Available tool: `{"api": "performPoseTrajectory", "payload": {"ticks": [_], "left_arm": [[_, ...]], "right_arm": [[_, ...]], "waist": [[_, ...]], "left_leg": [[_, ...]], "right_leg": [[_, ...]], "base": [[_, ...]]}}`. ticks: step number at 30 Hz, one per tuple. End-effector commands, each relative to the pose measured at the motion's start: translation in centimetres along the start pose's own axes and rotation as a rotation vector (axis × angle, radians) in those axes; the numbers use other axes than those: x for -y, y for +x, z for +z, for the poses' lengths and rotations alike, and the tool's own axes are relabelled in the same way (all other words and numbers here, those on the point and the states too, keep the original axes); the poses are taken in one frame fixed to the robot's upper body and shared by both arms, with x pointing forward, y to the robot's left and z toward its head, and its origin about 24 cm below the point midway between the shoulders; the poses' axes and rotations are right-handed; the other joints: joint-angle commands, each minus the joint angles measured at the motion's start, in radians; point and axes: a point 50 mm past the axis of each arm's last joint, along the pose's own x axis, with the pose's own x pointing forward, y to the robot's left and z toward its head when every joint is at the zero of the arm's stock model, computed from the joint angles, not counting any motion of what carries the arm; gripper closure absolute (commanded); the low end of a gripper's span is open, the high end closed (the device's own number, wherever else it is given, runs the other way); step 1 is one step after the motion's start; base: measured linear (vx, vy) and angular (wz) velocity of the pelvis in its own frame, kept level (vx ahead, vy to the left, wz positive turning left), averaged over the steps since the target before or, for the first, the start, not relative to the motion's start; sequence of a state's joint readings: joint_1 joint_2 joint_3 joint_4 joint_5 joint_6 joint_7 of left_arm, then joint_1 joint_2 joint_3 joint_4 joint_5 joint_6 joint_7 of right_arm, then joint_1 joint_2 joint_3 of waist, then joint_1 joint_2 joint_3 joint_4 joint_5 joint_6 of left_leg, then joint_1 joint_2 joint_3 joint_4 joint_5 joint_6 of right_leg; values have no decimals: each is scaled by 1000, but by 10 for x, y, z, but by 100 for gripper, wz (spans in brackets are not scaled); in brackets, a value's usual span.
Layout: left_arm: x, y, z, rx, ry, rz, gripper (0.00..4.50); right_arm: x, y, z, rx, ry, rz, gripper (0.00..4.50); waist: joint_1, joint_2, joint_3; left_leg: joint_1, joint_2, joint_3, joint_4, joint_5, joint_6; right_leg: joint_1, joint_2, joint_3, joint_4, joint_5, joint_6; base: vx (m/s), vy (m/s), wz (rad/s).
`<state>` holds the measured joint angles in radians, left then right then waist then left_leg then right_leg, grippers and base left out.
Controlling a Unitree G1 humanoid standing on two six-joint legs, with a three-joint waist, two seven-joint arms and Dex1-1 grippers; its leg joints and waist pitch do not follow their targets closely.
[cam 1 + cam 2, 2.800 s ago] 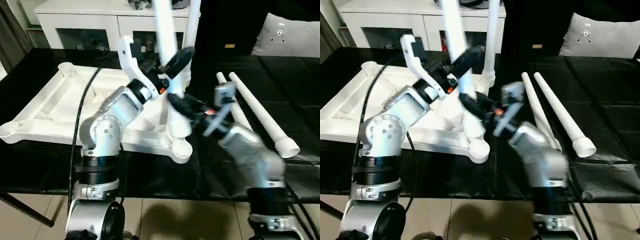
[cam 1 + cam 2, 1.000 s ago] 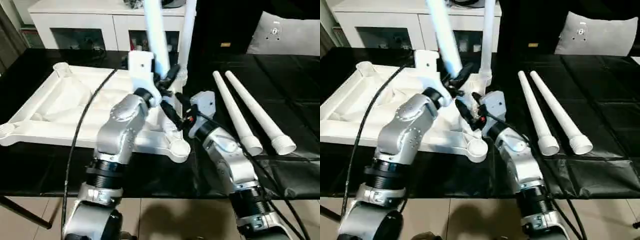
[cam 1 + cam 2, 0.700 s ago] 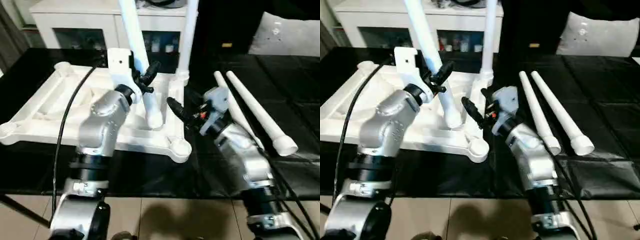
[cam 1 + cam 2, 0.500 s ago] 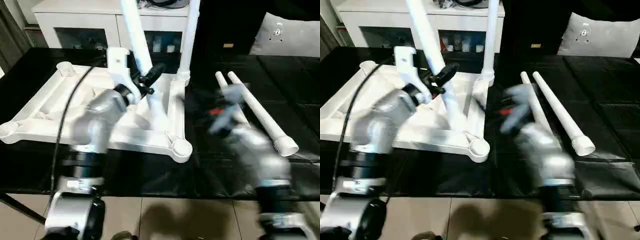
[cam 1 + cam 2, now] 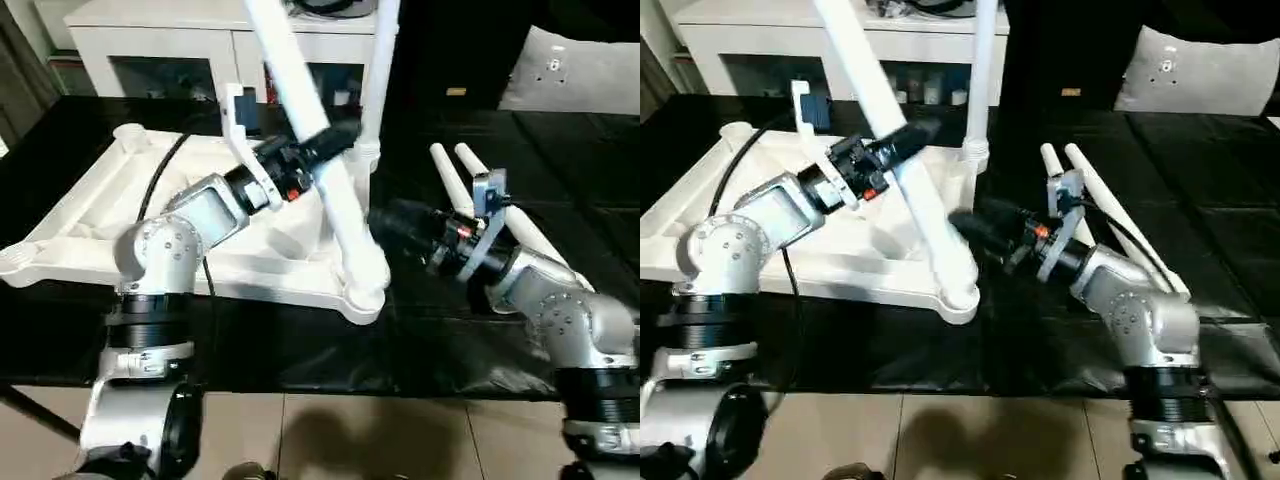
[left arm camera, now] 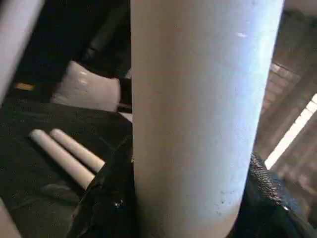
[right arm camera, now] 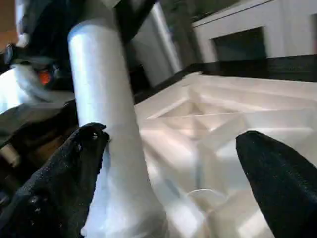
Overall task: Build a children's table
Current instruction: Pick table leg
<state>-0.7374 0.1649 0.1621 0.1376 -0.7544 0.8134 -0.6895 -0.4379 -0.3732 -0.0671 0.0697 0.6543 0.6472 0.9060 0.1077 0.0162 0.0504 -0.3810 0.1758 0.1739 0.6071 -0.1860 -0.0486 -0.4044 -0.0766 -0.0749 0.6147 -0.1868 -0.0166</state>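
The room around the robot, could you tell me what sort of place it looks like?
Probably a home-like room or a lab staged as one: a white glass-door cabinet stands behind the black-covered table, and a pale cushion lies at the far right.

Your head views look down over the tabletop (image 5: 90,215); both wrist cameras sit close against the tilted leg (image 6: 198,114).

White glass-door cabinet (image 5: 190,45), grey cushion (image 5: 575,70), black table covering (image 5: 590,170).
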Motion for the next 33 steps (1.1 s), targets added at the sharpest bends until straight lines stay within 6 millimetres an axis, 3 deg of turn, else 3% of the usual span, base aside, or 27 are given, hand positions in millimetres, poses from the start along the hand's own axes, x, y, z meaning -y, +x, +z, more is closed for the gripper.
{"api": "performPoseTrajectory", "payload": {"ticks": [1,5,6,15,16,20,25,26,33], "left_arm": [[10,3,0,-28,26,-74,268],[18,5,-7,-103,98,-132,268],[21,6,-9,-123,115,-144,268],[23,7,-18,-162,142,-152,268],[22,7,-18,-165,147,-153,268],[22,7,-19,-168,151,-152,268],[21,7,-20,-175,160,-143,268],[21,7,-20,-175,161,-143,268],[19,8,-22,-174,154,-119,268]], "right_arm": [[-8,2,4,-13,-23,70,0],[-18,4,-4,-103,-80,157,0],[-20,7,-9,-121,-79,168,26],[-22,13,-24,-191,-64,162,93],[-22,13,-26,-203,-58,158,117],[-22,13,-28,-210,-50,155,131],[-21,13,-32,-225,-46,141,176],[-21,14,-32,-226,-46,139,202],[-16,19,-37,-226,-55,65,252]], "waist": [[5,-8,-71],[9,-14,-70],[7,-13,-69],[6,-12,-69],[7,-11,-69],[6,-10,-70],[6,-9,-70],[6,-9,-70],[5,-12,-71]], "left_leg": [[13,48,-14,-62,-77,72],[13,49,-14,-64,-84,66],[12,48,-13,-64,-93,60],[10,47,-15,-66,-107,37],[12,47,-15,-66,-106,36],[11,48,-15,-66,-103,38],[11,47,-15,-66,-105,37],[11,47,-15,-66,-107,36],[12,48,-15,-66,-101,35]], "right_leg": [[64,-69,48,-59,-84,-228],[64,-71,49,-61,-105,-218],[62,-70,49,-63,-125,-212],[61,-69,49,-67,-156,-195],[61,-70,49,-67,-153,-194],[61,-69,49,-65,-140,-197],[61,-69,49,-66,-140,-199],[61,-69,49,-65,-141,-199],[61,-69,49,-63,-128,-203]], "base": [[0,0,0],[0,0,0],[0,0,0],[0,0,0],[0,0,0],[0,0,0],[0,0,0],[0,0,0],[0,0,0]]}}
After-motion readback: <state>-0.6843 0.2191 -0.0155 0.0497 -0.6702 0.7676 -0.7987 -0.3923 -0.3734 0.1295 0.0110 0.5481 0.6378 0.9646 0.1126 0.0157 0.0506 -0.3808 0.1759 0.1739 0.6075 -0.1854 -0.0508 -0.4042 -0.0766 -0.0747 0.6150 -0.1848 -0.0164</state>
